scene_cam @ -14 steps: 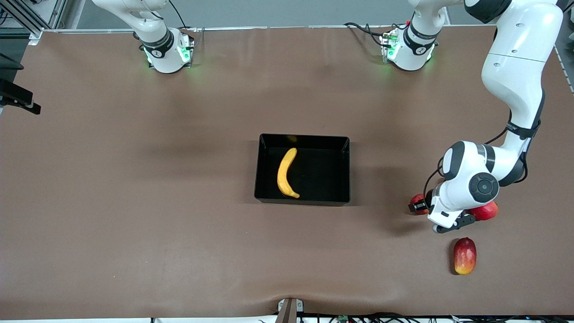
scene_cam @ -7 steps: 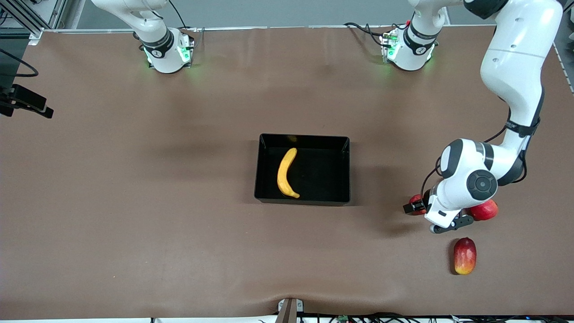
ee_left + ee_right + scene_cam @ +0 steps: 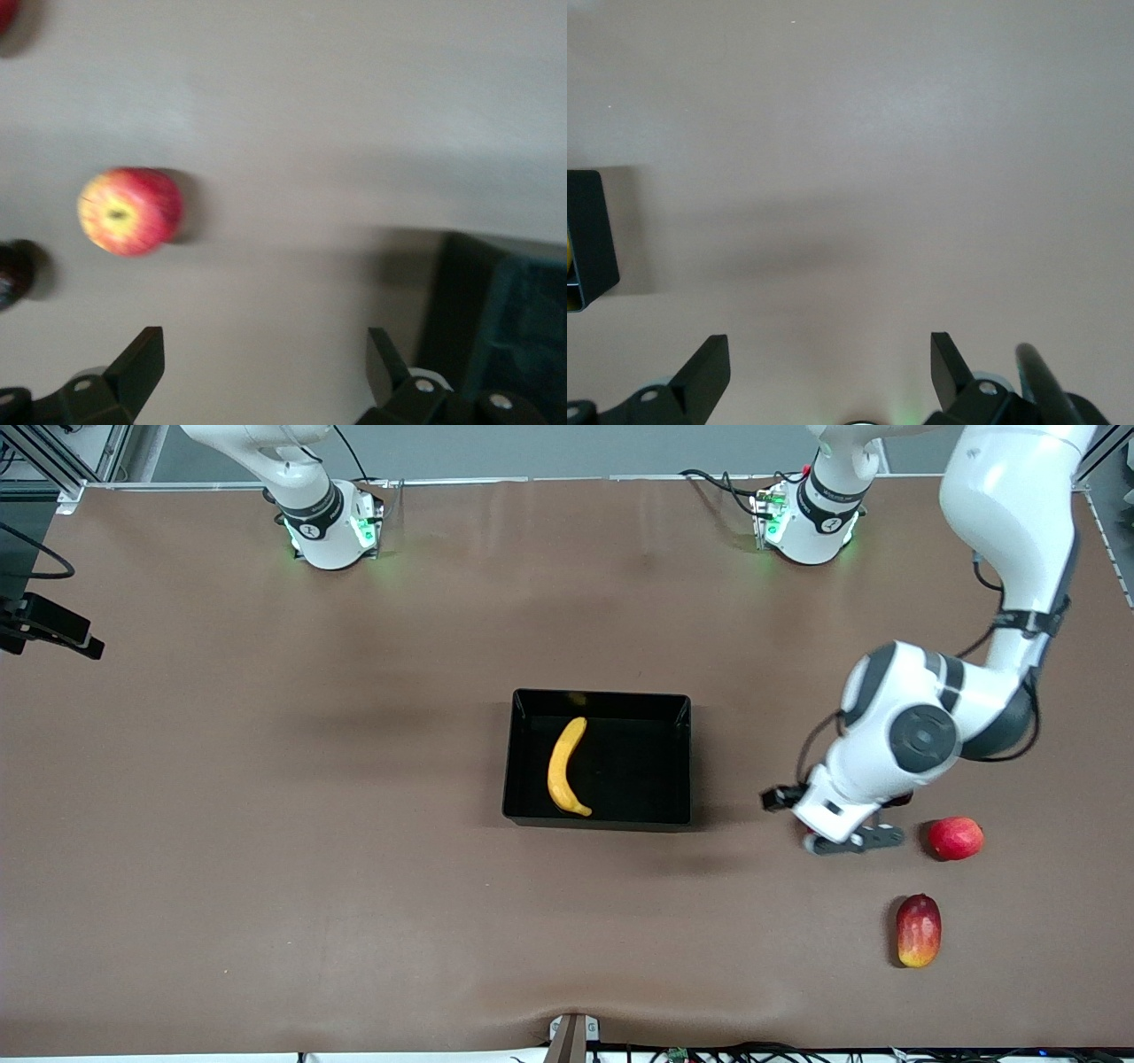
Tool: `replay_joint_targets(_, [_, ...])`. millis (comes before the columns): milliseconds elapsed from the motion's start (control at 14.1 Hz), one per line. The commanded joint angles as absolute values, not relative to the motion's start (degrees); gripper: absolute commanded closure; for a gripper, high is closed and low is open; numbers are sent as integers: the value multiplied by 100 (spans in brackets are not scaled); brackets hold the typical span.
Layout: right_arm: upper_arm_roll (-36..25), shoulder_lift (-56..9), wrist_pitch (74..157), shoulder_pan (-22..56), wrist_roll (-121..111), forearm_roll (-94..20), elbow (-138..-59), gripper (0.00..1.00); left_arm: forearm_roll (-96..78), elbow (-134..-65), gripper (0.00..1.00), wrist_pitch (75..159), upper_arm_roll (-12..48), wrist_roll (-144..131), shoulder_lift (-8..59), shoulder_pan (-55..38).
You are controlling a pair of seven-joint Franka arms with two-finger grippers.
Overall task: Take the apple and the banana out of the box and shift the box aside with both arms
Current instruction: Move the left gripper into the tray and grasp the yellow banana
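The black bin [image 3: 682, 762] sits mid-table with the yellow banana [image 3: 565, 766] lying in it. The small apple [image 3: 130, 211], red with yellow streaks, lies on the table toward the left arm's end, beside the bin. In the front view the left arm hides it. My left gripper [image 3: 811, 819] hangs open and empty [image 3: 266, 372] over bare table between the bin's corner [image 3: 496, 310] and the apple. My right gripper [image 3: 62, 638] shows only at the front view's edge. It is open and empty [image 3: 830, 372] over bare table, with the bin's corner [image 3: 589, 239] off to one side.
A plain red round fruit [image 3: 955, 838] lies toward the left arm's end of the table. An oblong red-and-yellow mango [image 3: 918, 930] lies nearer the front camera than it. The brown table [image 3: 266, 824] stretches wide between the bin and the right arm's end.
My left gripper has risen from beside the apple and swung toward the bin, empty. The plain red fruit now shows fully. My right gripper shifted slightly early on.
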State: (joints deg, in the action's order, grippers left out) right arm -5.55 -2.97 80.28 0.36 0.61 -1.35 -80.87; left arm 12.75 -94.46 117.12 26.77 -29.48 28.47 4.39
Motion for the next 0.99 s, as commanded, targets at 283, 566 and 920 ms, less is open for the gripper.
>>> replay_joint_targets(283, [-545,-316,8077,-9,132,132,-8060,0,1433,-8562,0,11593,2874,-3575,3426,-966])
replay_joint_targets(566, [-545,-334,8112,61,132,149,-8060,0,1433,-7867,0,11672,2822,-3883,4033,-1615])
replay_joint_targets(920, [-554,-605,8148,-35,123,184,-8068,0,1415,-7840,0,12478,2014,-4421,4420,-2504])
